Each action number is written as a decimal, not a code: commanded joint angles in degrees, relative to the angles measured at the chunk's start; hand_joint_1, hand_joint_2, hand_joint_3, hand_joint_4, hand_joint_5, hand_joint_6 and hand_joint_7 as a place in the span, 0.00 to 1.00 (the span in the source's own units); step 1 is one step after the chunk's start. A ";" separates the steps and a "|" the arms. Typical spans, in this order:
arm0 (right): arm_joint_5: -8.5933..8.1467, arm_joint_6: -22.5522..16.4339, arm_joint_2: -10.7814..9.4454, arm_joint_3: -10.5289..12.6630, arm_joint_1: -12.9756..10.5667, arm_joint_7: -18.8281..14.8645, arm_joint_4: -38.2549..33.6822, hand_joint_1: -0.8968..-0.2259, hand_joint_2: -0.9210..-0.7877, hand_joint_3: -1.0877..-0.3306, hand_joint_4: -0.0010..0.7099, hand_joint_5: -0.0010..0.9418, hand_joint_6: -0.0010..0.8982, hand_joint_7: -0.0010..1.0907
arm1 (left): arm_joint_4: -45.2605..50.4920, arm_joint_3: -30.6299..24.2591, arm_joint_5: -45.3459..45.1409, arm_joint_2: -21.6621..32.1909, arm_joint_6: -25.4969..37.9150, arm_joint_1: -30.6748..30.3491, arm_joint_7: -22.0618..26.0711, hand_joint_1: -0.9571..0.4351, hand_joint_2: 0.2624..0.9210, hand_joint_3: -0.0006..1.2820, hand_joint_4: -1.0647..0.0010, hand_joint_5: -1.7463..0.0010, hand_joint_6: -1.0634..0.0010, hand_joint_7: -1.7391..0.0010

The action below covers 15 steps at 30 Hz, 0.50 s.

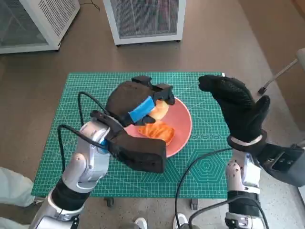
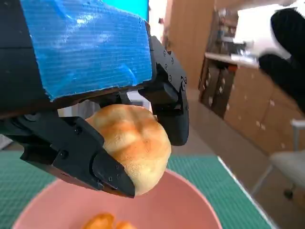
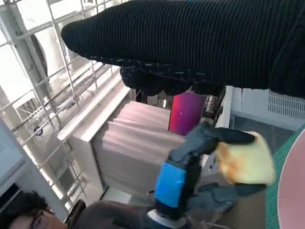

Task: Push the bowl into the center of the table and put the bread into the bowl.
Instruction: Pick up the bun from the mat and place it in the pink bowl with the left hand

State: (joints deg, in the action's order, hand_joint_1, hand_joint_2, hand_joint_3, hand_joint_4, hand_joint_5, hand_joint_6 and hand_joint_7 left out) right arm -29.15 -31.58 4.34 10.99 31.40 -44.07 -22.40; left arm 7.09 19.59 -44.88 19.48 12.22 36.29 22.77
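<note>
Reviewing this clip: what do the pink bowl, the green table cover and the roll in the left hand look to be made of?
Bowl: probably plastic or melamine; smooth, evenly pink, faint sheen.
Table cover: likely a rubbery cutting mat; matte green with a printed white grid.
Bread roll: real-looking baked bread; golden-brown matte crust, though it may be a replica.
Left hand: hard black plastic, blue tape on its back.

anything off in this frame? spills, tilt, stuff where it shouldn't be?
Nothing stands out. The pink bowl sits flat on the green mat, with no spill showing. The left robot hand holds a bread roll just above the bowl; an orange pastry already lies inside. The right robot hand hovers beside the bowl, holding nothing.
</note>
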 commanded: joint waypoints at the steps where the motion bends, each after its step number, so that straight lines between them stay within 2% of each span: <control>1: 0.08 0.61 0.40 0.07 -1.44 0.00 -0.10 0.53 0.00 0.63 0.32 0.00 0.36 0.00 | -2.60 0.47 0.62 -0.45 -0.83 1.48 -0.44 0.69 1.00 0.03 0.31 0.36 0.38 0.35; 8: 0.24 0.75 0.37 -0.03 -1.75 0.35 0.67 0.53 0.00 0.63 0.32 0.00 0.36 0.00 | -5.28 0.42 1.10 -0.64 -1.37 1.27 -0.91 0.69 1.00 0.04 0.33 0.35 0.40 0.33; 10: 0.23 0.75 0.38 -0.03 -1.78 0.34 0.76 0.53 0.00 0.63 0.32 0.00 0.36 0.00 | -5.42 0.45 0.94 -0.69 -0.98 1.17 -0.66 0.69 1.00 0.06 0.34 0.33 0.43 0.33; 12: 0.25 0.66 0.38 -0.02 -1.74 0.29 0.70 0.54 0.00 0.63 0.32 0.00 0.36 0.00 | -5.10 0.43 0.85 -0.79 -0.25 0.94 -0.16 0.69 1.00 0.09 0.37 0.30 0.50 0.30; 13: 0.27 0.59 0.38 -0.01 -1.70 0.26 0.62 0.54 0.00 0.63 0.32 0.00 0.36 0.00 | -4.90 0.39 0.86 -0.86 0.09 0.82 0.07 0.69 0.95 0.08 0.43 0.44 0.54 0.43; 14: 0.30 0.51 0.39 0.01 -1.64 0.23 0.52 0.54 0.00 0.63 0.32 0.00 0.36 0.00 | -4.49 0.31 0.95 -0.97 0.62 0.56 0.41 0.70 0.93 0.06 0.44 0.58 0.52 0.57; 15: 0.33 0.45 0.39 0.01 -1.59 0.21 0.46 0.54 0.00 0.63 0.32 0.00 0.36 0.00 | -4.20 0.26 1.00 -1.05 1.01 0.38 0.63 0.69 0.92 0.05 0.46 0.65 0.52 0.63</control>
State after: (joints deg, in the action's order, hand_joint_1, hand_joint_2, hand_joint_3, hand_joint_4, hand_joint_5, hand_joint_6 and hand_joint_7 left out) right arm -29.12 -31.43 4.40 11.01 30.76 -43.97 -21.56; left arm 1.90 19.77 -44.35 19.09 12.09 36.48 22.71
